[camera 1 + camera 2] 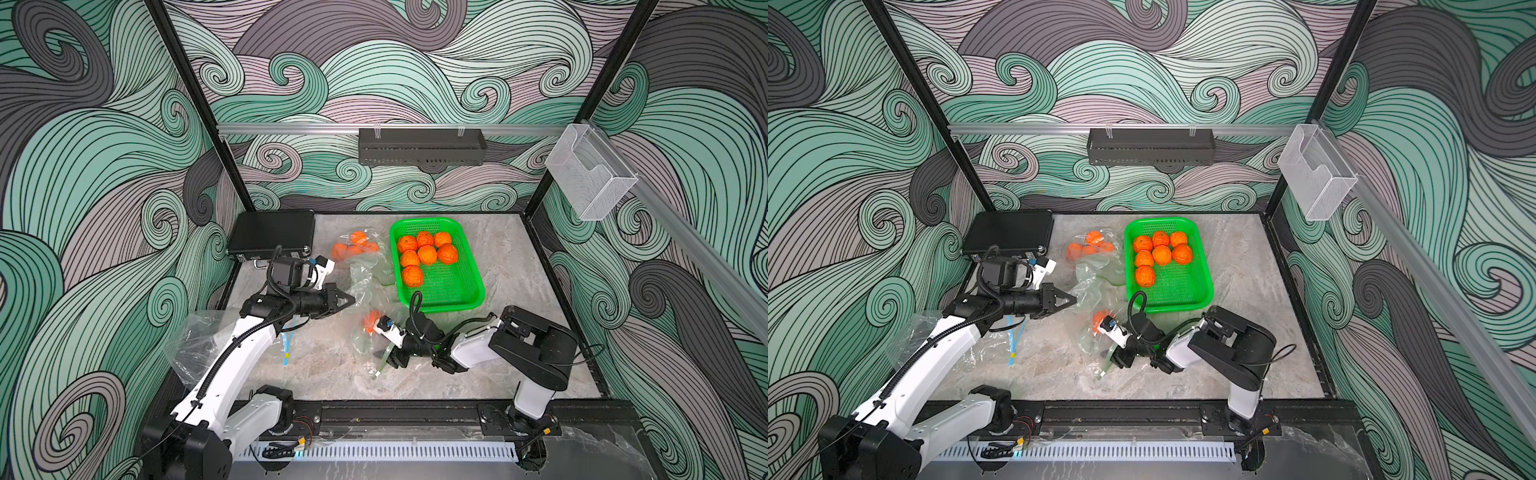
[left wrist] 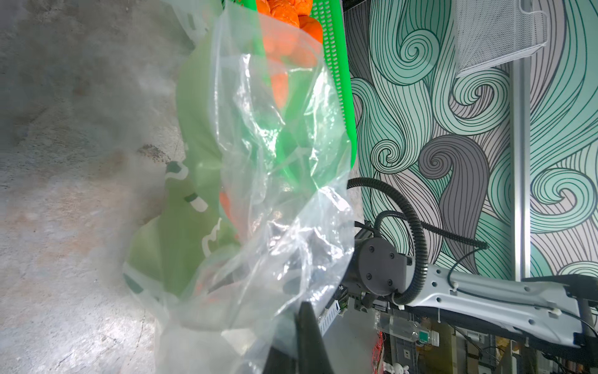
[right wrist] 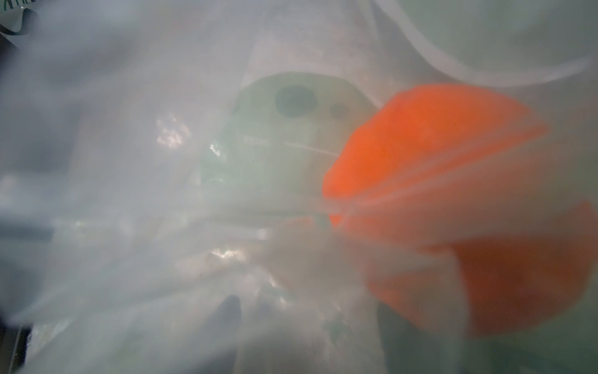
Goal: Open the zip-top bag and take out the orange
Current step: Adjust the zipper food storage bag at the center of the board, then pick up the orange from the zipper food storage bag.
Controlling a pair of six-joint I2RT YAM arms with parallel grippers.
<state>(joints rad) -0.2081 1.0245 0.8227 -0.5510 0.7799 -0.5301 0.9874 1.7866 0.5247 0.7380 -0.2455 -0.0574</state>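
At the right wrist — orange [image 3: 437, 142] large behind bag [image 3: 161, 194].

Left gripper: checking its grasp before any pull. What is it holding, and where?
The left gripper is shut, pinching the clear bag by a crumpled edge of film.

No text, number or brand can be read; white printed marks on the zip-top bag [image 2: 194, 136] beside the green basket [image 2: 336, 64] are blurred.
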